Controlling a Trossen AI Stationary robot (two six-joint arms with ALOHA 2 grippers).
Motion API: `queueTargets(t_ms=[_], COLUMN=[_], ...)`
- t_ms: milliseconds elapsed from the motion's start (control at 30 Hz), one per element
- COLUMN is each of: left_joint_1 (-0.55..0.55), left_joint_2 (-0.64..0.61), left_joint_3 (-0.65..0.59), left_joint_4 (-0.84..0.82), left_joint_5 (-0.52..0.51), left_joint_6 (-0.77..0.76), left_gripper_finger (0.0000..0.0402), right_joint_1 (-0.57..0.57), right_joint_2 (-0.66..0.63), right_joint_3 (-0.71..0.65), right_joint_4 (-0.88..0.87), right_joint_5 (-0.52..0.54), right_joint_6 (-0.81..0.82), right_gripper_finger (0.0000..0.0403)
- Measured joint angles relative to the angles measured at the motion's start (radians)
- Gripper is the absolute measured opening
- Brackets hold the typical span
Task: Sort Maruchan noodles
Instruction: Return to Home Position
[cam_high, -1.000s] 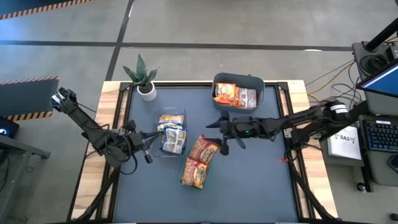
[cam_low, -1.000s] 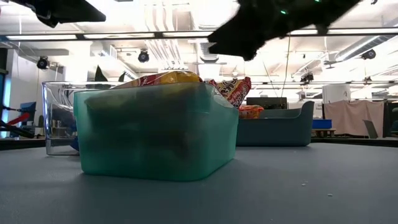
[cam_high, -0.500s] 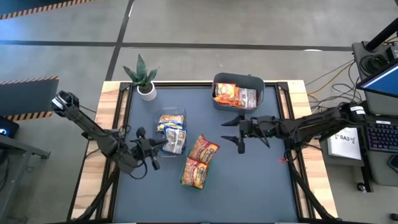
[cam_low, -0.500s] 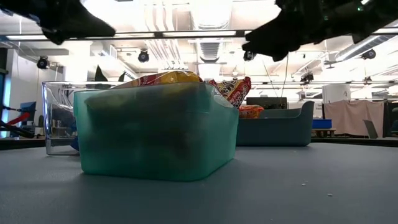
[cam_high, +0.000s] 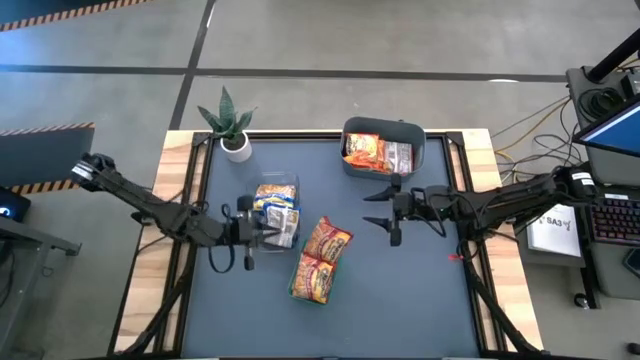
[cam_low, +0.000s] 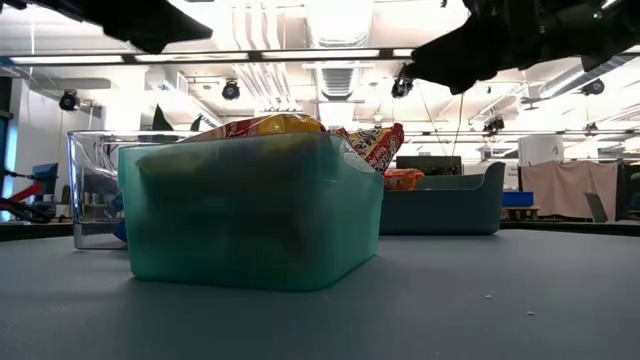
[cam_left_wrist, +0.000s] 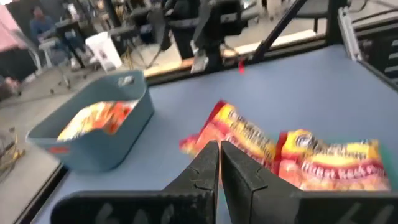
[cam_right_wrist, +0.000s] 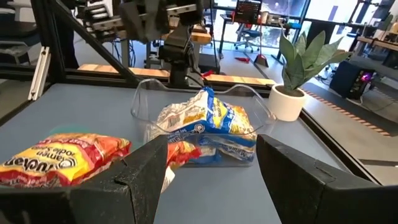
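The Maruchan noodles lie in three containers. Blue and yellow packets (cam_high: 277, 212) fill a clear bin (cam_right_wrist: 143, 102). Orange-red packets (cam_high: 320, 262) are piled in a green tray (cam_low: 250, 215). Orange and silver packets (cam_high: 378, 152) sit in a grey-blue bin (cam_high: 385, 128) at the far side. My left gripper (cam_high: 262, 230) is shut and empty, held in the air at the clear bin's left side and pointing right. My right gripper (cam_high: 370, 210) hangs open and empty to the right of the tray, pointing left toward the clear bin.
A potted plant (cam_high: 230, 125) stands at the far left corner of the dark mat. Bare mat lies along the near edge and at the right, below the right arm. Beyond the table are desks, chairs and a seated person (cam_left_wrist: 43, 25).
My right gripper has drawn back toward the table's right edge, away from the green tray, staying open. My left gripper has swung a little to the right toward the clear bin and turned, staying shut. The packets and containers have not moved.
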Motion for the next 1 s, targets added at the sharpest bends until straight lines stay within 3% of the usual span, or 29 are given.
queueTargets(t_ms=[100,500,1000], left_joint_1=[0.027,0.072,0.072], left_joint_2=[-0.08,-0.463,-0.878], left_joint_3=[-0.013,-0.238,-0.424], left_joint_4=[-0.075,-0.073,-0.075], left_joint_5=[0.02,0.021,0.024], left_joint_6=[-0.035,-0.088,-0.052], left_gripper_finger=[0.0,0.0,0.0], right_joint_1=[0.0,-0.017,-0.029], right_joint_2=[-0.021,-0.145,-0.361], right_joint_3=[-0.021,-0.096,-0.209], right_joint_4=[-0.001,0.0,0.0], right_joint_5=[0.0,0.0,0.0], right_joint_6=[-0.002,-0.003,-0.013], right_gripper_finger=[0.0233,0.0233,0.0233])
